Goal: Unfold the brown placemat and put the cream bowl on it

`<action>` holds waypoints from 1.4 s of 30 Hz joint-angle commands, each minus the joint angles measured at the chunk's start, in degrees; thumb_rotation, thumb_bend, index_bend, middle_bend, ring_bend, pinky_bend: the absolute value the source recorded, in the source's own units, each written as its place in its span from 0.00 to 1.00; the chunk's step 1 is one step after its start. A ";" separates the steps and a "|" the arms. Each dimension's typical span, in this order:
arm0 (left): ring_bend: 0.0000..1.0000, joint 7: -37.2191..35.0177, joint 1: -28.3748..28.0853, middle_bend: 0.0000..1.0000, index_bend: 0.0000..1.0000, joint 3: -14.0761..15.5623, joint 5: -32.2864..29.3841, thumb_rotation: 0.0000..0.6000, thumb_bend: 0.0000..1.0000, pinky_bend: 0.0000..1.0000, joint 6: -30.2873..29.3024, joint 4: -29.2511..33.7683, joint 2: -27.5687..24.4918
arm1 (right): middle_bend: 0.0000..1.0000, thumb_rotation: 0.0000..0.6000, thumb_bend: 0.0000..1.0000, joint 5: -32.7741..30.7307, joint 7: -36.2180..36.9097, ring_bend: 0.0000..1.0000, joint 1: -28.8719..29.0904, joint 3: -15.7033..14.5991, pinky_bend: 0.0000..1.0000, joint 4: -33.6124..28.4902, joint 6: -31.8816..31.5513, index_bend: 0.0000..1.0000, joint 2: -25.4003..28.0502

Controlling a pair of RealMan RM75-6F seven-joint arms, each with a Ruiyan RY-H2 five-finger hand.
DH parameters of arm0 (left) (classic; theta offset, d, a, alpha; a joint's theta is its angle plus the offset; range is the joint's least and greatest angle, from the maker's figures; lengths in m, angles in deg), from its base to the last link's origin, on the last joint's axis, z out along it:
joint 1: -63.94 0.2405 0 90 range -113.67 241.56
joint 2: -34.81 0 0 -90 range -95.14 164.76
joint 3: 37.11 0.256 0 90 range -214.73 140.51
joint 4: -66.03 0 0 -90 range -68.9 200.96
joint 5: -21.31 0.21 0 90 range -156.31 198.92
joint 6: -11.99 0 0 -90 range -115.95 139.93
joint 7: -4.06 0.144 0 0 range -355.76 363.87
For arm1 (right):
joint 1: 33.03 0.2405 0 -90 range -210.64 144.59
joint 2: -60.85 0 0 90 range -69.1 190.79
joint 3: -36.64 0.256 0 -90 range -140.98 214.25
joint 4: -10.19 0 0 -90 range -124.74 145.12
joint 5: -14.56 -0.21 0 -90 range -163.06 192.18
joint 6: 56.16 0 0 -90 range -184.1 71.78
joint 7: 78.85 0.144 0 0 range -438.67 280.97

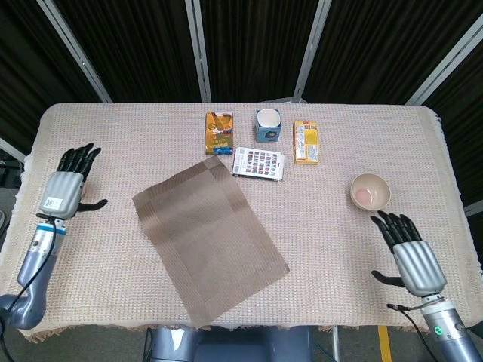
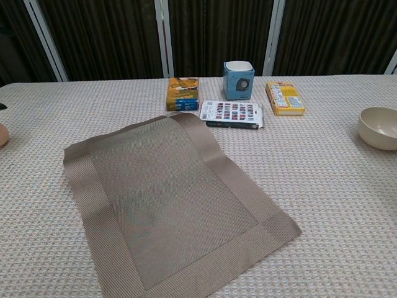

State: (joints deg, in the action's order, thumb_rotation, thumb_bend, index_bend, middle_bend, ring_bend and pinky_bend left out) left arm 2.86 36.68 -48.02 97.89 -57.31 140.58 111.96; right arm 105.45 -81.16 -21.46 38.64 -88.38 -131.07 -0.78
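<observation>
The brown placemat (image 1: 207,235) lies unfolded and flat on the table, turned at a slant; in the chest view the placemat (image 2: 167,198) fills the near middle. The cream bowl (image 1: 370,191) sits upright at the right side, well away from the mat, and shows at the right edge as the bowl (image 2: 379,128) in the chest view. My left hand (image 1: 64,186) hovers at the table's left edge, fingers spread, holding nothing. My right hand (image 1: 408,253) is near the front right, fingers spread and empty, just in front of the bowl.
At the back stand an orange box (image 1: 219,133), a blue-and-white cup (image 1: 267,125) and a yellow box (image 1: 305,142). A patterned card packet (image 1: 259,162) lies beside the mat's far corner. A small orange object (image 2: 2,134) shows at the chest view's left edge.
</observation>
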 commanded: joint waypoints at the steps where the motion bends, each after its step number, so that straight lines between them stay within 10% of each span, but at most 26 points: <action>1: 0.00 12.91 6.58 0.00 0.00 0.54 -4.73 1.00 0.00 0.00 -6.49 15.12 -9.07 | 0.00 1.00 0.00 1.16 -1.04 0.00 3.87 -0.16 0.00 -1.56 5.29 0.01 -0.27; 12: 0.00 17.46 13.77 0.00 0.00 2.10 -6.08 1.00 0.00 0.00 -15.26 29.95 -16.19 | 0.00 1.00 0.00 10.36 -6.25 0.00 14.29 -0.36 0.00 4.02 14.24 0.05 -9.05; 42: 0.00 13.21 14.56 0.00 0.00 2.63 -4.36 1.00 0.00 0.00 -13.15 26.33 -15.34 | 0.00 1.00 0.00 14.52 -6.24 0.00 22.65 -3.63 0.00 24.11 16.77 0.07 -27.43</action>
State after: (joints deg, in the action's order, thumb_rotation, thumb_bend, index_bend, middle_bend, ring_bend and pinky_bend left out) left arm 16.08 51.24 -45.40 93.54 -70.46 166.91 96.63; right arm 120.00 -87.28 1.09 35.13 -64.41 -114.33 -28.10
